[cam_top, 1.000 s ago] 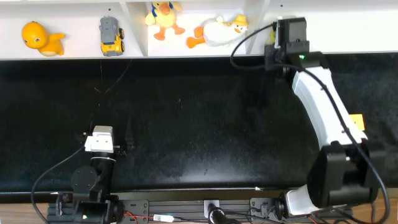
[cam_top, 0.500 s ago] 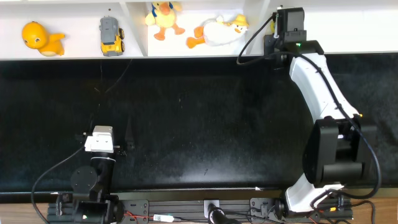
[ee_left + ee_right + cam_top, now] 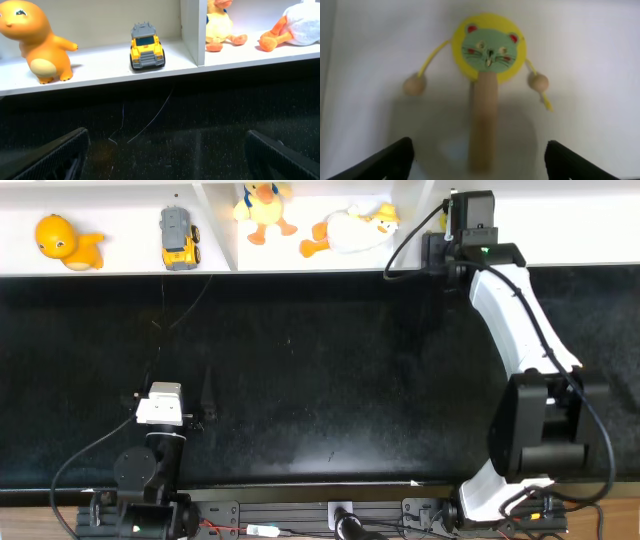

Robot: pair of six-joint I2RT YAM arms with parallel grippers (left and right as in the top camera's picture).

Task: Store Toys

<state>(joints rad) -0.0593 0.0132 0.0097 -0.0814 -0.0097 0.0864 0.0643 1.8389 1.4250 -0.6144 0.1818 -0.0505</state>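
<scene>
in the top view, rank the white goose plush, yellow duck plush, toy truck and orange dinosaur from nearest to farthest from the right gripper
1. white goose plush, right side of the middle compartment.
2. yellow duck plush, same compartment, left side.
3. toy truck, left compartment, right end.
4. orange dinosaur, same compartment, far left.

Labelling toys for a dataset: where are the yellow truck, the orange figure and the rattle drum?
yellow truck [image 3: 147, 50]: left wrist view, on its hood.
orange figure [image 3: 42, 42]: left wrist view, on its chest.
rattle drum [image 3: 489, 50]: right wrist view, on the cat face.
</scene>
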